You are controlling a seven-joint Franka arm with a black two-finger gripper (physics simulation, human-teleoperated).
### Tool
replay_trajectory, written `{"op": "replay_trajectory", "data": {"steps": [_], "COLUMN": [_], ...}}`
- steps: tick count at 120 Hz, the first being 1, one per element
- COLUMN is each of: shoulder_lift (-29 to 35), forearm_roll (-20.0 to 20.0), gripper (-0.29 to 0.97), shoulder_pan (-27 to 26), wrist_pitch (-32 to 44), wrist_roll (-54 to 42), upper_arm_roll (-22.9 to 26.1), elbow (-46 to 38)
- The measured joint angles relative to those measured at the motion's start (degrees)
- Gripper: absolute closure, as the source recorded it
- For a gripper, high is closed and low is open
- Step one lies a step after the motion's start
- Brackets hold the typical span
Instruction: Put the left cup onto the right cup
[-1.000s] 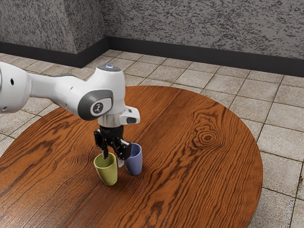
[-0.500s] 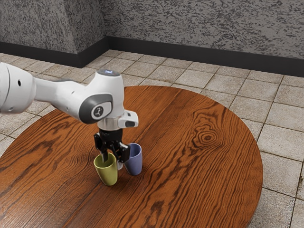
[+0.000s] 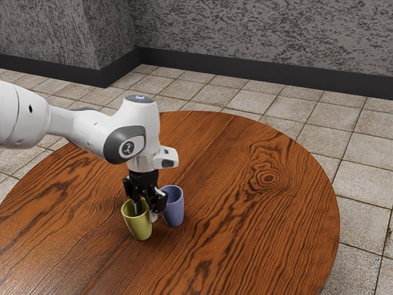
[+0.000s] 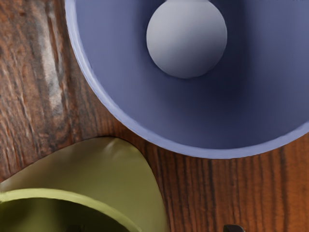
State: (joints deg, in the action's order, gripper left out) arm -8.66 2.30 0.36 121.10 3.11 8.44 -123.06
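So far nothing is stacked: on the round wooden counter (image 3: 258, 233) the green cup (image 3: 138, 224) and the blue cup (image 3: 174, 209) stand upright, just beside each other. The white arm (image 3: 80, 126) hangs low over the green one, jaws partly open astride its wall, gripping nothing. Clamping, lifting and setting it onto the blue cup remain.

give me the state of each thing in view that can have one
green cup: upright on the table, mouth up, not lifted, not stacked.
blue cup: upright on the table, empty, beside the green cup with a thin gap between them.
hand: open, down at the green cup's rim, one finger inside the cup and one outside.
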Motion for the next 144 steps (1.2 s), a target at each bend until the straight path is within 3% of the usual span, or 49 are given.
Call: {"op": "replay_trajectory", "data": {"steps": [99,144], "shoulder_lift": [0.1,0.9], "forearm_roll": [-1.9,-2.1], "gripper": [0.73,0.77], "shoulder_pan": [0.7,0.8], "wrist_pitch": [0.7,1.3], "wrist_roll": [-0.7,-0.2], "upper_arm_roll": [-0.5,-1.1], "elbow": [-1.2,-2.1]}}
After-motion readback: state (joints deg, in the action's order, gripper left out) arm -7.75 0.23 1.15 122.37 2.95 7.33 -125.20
